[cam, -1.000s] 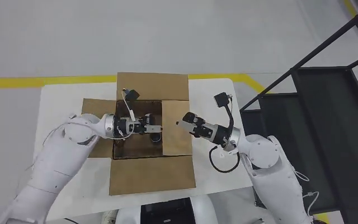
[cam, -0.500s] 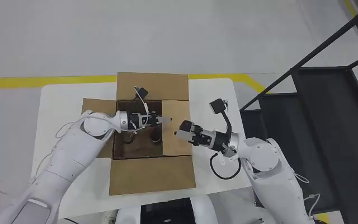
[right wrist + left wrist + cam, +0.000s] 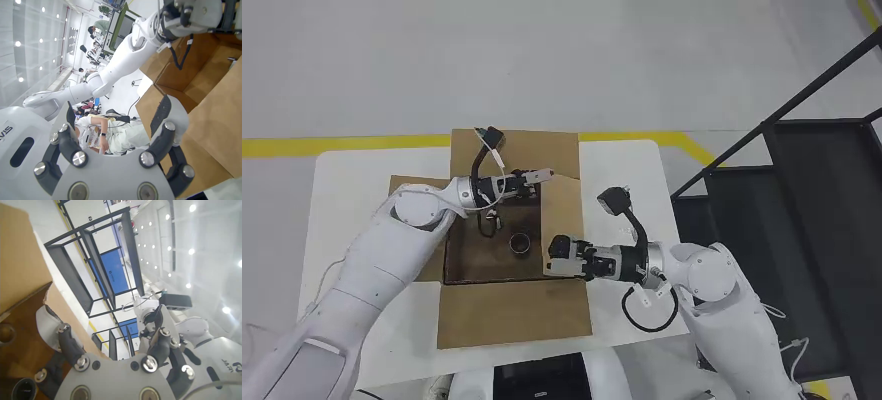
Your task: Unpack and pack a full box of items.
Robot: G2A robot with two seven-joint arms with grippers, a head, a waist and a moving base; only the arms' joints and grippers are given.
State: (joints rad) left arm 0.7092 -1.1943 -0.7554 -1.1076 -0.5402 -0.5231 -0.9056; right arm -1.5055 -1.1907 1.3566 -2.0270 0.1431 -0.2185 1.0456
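Partly shadowed box (image 3: 512, 312) interior, round item (image 3: 519, 242) indistinct

The left gripper (image 3: 542, 176) has come up out of the cardboard box (image 3: 512, 310) and swung away toward its far right corner, by the far end of the right flap (image 3: 564, 205). That leaves the small round item (image 3: 519, 243) on the box floor uncovered. The right gripper (image 3: 552, 256) has slid off the middle of that flap, back toward the robot and inward, to the flap's near inner edge.
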